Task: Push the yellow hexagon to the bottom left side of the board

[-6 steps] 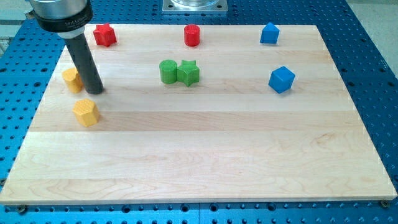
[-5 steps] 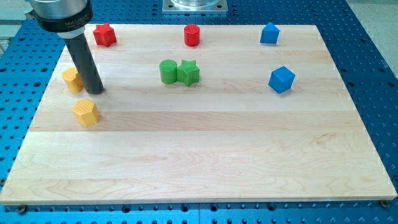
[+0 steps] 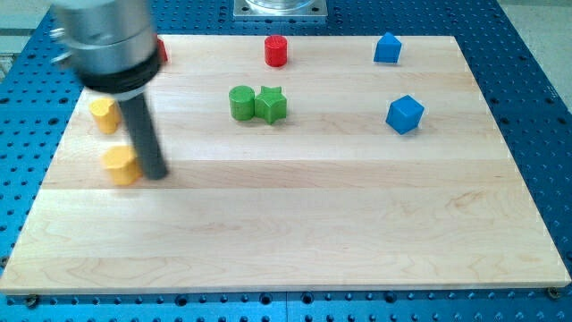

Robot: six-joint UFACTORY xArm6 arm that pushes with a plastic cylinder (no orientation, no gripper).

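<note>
Left-centre of frame: our tip (image 3: 156,172) touching yellow hexagon (image 3: 121,165) on its right, blurred; 2nd yellow block (image 3: 104,114) above; no jaws on rod

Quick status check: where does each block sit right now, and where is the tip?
my tip: on the board, touching the right side of the lower yellow block
lower yellow block: blurred, left-centre
upper yellow block: near left edge
green cylinder: touching green star
red cylinder: top edge
blue blocks: right side
</note>
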